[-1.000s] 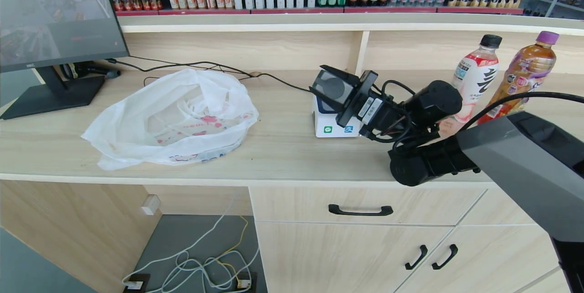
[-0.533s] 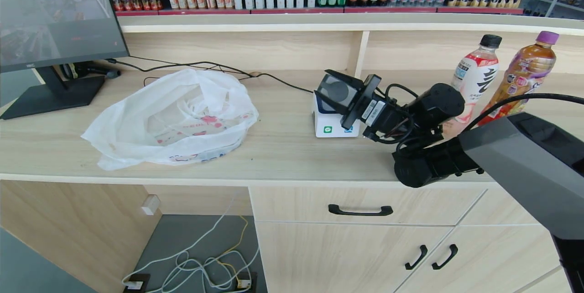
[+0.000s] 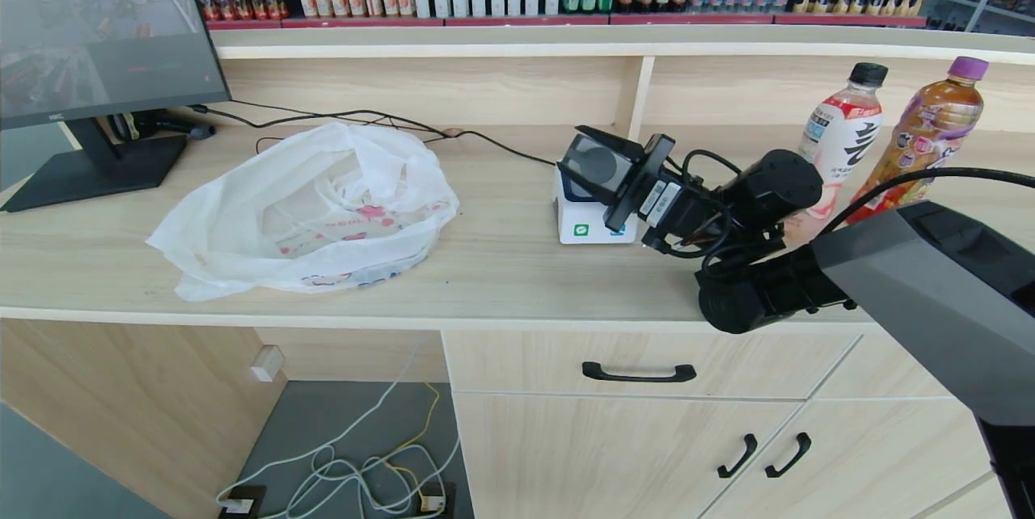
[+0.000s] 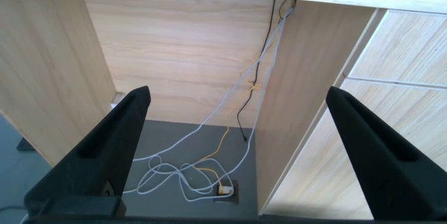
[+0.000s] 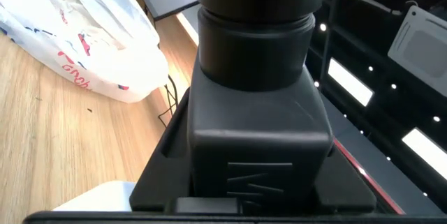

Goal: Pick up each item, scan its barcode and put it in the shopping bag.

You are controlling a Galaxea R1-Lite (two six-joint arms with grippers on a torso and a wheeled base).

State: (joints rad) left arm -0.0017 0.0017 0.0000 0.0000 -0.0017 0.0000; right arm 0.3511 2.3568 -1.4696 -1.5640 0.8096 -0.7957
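The right gripper [image 3: 605, 173] is clenched on a dark bottle [image 3: 594, 159], square-bodied with a round cap, holding it tilted just above the white scanner [image 3: 584, 229] on the surface [image 3: 501, 268]. The left gripper [image 4: 237, 102] hangs below the surface edge, released, its fingers [image 4: 122, 140] spread wide with nothing between them.

The white shopping bag [image 3: 307, 208] lies slumped and open on the surface, well apart from the scanner; its folds hide whatever is inside. Two drink bottles, one black-capped [image 3: 842, 135] and one purple-capped [image 3: 934, 127], stand upright beside each other behind the right arm.
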